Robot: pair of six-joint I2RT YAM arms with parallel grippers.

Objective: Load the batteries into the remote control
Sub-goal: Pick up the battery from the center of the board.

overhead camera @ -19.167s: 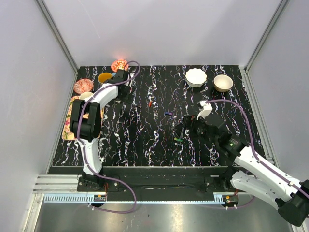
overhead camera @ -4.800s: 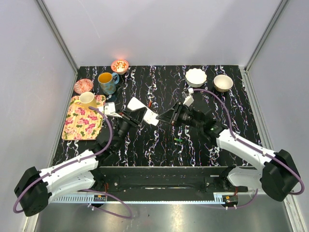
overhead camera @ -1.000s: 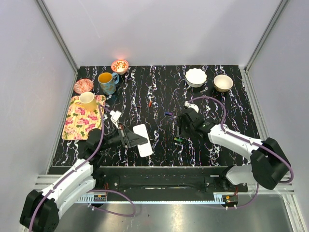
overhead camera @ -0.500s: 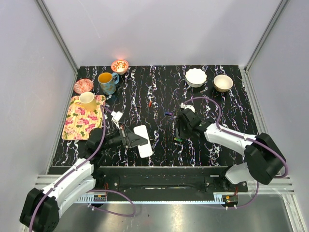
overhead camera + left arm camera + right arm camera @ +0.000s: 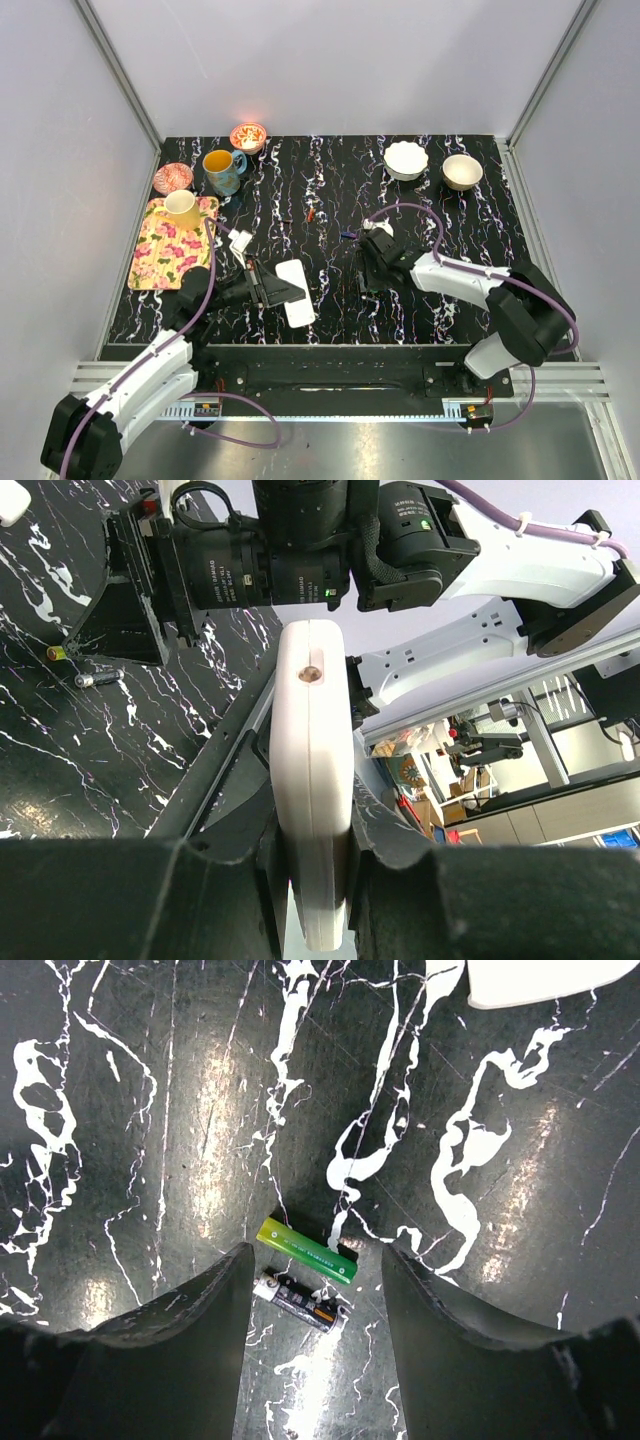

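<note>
The remote control (image 5: 296, 290) is a flat white slab near the table's front, and my left gripper (image 5: 272, 290) is shut on it. In the left wrist view the remote control (image 5: 312, 770) stands edge-on, pinched between both fingers, its buttons hidden. Two batteries lie side by side on the black marbled table, one green (image 5: 306, 1251) and one black (image 5: 298, 1301). My right gripper (image 5: 315, 1265) hovers over them, open, with a finger on either side and touching neither. From above, the right gripper (image 5: 366, 277) covers the batteries.
A floral tray (image 5: 165, 255) with a yellow cup (image 5: 182, 207) sits at the left. Behind it are a blue mug (image 5: 222, 170) and two patterned bowls (image 5: 248, 135). Two white bowls (image 5: 406, 160) stand at the back right. Small bits (image 5: 311, 214) lie mid-table.
My right gripper has come down, settling over the batteries. The left gripper and the remote control have risen and moved toward the front.
</note>
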